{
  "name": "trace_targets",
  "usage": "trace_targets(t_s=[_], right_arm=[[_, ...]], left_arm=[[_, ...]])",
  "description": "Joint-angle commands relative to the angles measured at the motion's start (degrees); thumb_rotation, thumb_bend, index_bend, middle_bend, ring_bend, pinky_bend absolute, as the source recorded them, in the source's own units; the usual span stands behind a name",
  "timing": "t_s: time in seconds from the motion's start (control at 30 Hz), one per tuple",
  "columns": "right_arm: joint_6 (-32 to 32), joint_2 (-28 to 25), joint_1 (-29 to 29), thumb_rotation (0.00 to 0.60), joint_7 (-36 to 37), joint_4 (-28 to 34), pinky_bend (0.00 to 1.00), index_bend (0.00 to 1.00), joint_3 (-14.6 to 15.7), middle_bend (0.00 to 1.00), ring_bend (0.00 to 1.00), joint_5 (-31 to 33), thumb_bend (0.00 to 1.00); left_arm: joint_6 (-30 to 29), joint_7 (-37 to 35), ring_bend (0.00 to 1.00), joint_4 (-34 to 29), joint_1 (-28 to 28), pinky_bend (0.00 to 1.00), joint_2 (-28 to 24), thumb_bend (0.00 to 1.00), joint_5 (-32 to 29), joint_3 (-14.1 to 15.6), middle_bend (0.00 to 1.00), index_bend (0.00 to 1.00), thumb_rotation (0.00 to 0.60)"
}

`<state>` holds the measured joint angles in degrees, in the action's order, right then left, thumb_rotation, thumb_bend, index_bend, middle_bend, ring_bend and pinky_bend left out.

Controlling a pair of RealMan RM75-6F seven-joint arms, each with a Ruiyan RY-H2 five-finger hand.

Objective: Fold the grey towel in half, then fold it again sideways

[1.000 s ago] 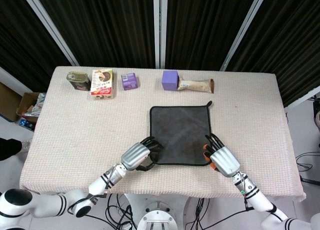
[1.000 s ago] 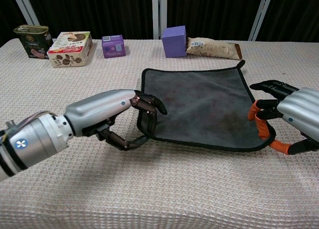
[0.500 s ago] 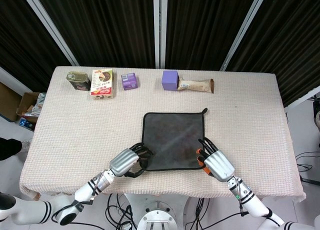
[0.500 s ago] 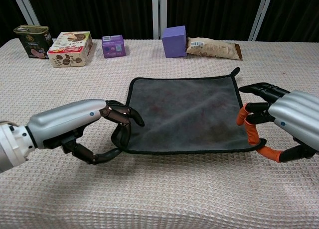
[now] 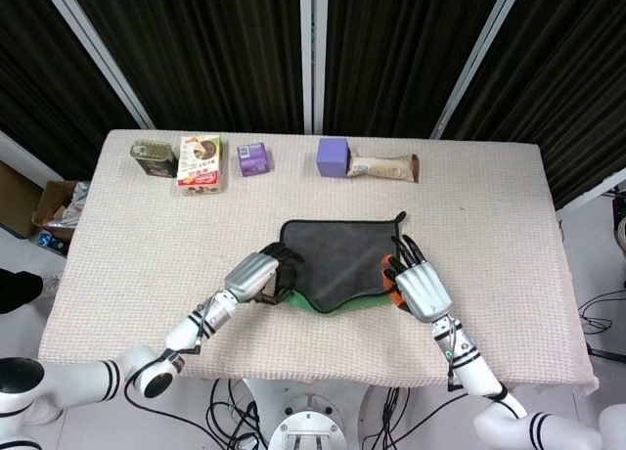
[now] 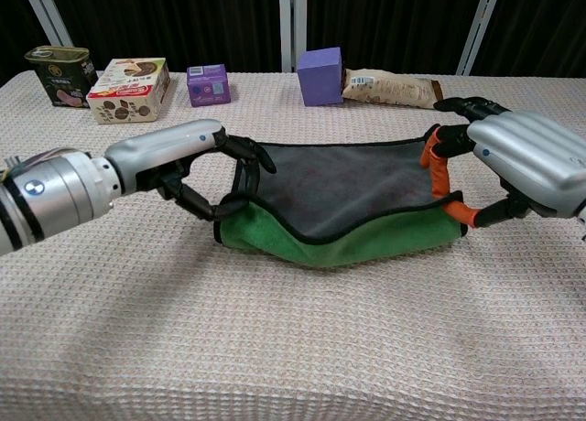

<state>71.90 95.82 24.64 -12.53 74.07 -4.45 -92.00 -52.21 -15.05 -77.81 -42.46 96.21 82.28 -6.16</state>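
The grey towel (image 5: pixel 337 259) (image 6: pixel 343 178) lies mid-table, its near edge lifted off the cloth so the green underside (image 6: pixel 330 242) shows along the front. My left hand (image 5: pixel 259 275) (image 6: pixel 183 160) pinches the near left corner. My right hand (image 5: pixel 413 282) (image 6: pixel 513 160) grips the near right corner between orange-tipped fingers (image 6: pixel 438 174). The far edge with its small loop (image 5: pixel 399 216) still rests on the table.
Along the back edge stand a dark tin (image 5: pixel 154 157), a snack box (image 5: pixel 200 163), a small purple box (image 5: pixel 254 158), a purple cube (image 5: pixel 334 157) and a wrapped bar (image 5: pixel 383 165). The table is covered in beige waffle cloth (image 5: pixel 147 235).
Both hands have lifted the towel's near corners and carried them away from me. The front edge now curls up, showing the green underside.
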Motion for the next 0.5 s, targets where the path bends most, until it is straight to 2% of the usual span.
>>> trace_targets(t_s=[0.03,0.37,0.5], right_arm=[[-1.81,1.35,1.51,0.6,-0.87,-1.0,0.0,0.77,-2.54,0.32,0.0,2.89,0.39],[-7.0,4.69,5.95,0.6,-5.12,-5.62,0.0,0.77,-8.83,0.32,0.0,11.57,0.39],[-9.05,6.47,7.96,0.6,-6.8,-7.94,0.0,0.77,-10.66,0.32,0.0,14.63,0.39]], left_arm=[[3.78,-0.27,0.17,2.18,-2.45,0.1,-0.02,0.47,-3.5,-2.78,0.22,0.63,0.6],[11.57,0.37,0.17,10.97,-7.17,0.1,2.11,0.47,-12.15,-7.92,0.22,0.63,0.6],[15.14,1.19,0.17,15.42,-9.28,0.1,3.55,0.47,-15.07,-8.99,0.22,0.63,0.6]])
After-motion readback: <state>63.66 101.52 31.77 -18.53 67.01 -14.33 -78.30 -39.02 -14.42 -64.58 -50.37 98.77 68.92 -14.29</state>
